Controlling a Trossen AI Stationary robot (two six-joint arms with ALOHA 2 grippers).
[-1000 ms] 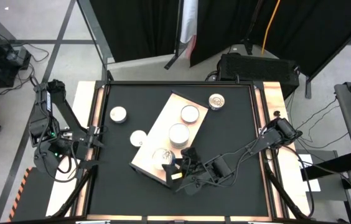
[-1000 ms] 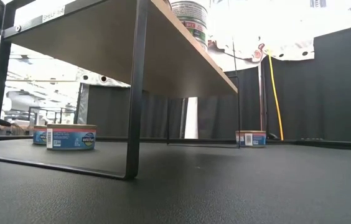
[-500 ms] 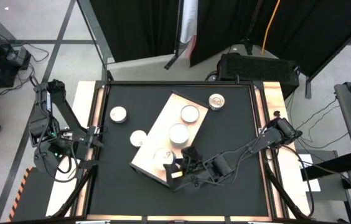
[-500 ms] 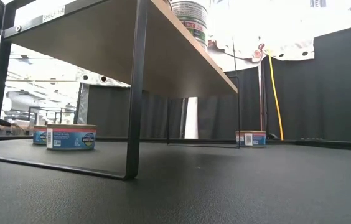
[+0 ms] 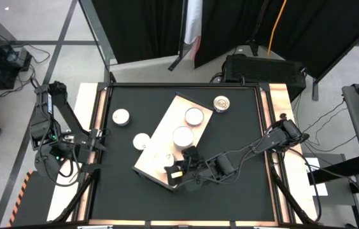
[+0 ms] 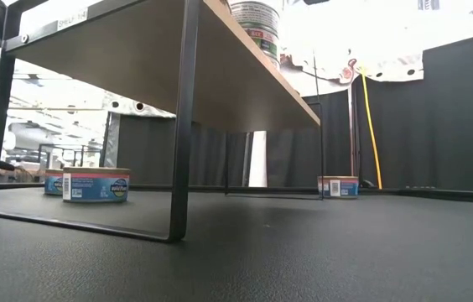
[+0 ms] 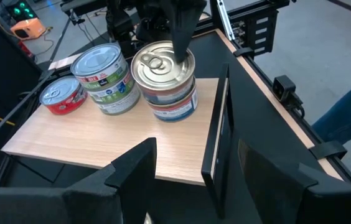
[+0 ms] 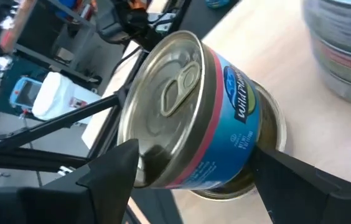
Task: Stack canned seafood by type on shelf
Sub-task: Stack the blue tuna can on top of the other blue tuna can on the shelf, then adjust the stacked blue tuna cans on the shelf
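The pale wooden shelf (image 5: 160, 137) stands slantwise mid-table on dark metal legs (image 6: 182, 126). Three lots of tins sit on it: a red tin (image 7: 63, 96), a green-labelled stack (image 7: 104, 78) and a blue-and-pink stack (image 7: 163, 81) at its near end. My right gripper (image 5: 178, 166) is open, with a finger on each side of that stack's upper tin (image 8: 188, 106), which rests on a lower tin (image 8: 269, 134). Two silver tins (image 5: 121, 117) (image 5: 142, 141) and a golden-topped one (image 5: 221, 103) lie on the black tabletop. My left gripper (image 7: 200, 180) waits open at the left edge. My right gripper comes slanting down from the table's near right side, one finger (image 8: 110, 174) by the lid's rim and the other (image 8: 287, 177) by the label wall of the upper tin. I cannot tell whether either finger touches it. The tin sits tilted on the lower tin.
Copper-coloured strips (image 5: 275, 102) run along the table's left and right edges. The shelf's frame bar (image 7: 216, 124) stands close in front of my left gripper. In the low view, tins on the tabletop (image 6: 96, 183) (image 6: 337, 186) show beyond the shelf legs.
My right gripper has moved only slightly, staying over the near-end stack, whose lid it now partly covers in the high view. The tins and the shelf have stayed put.
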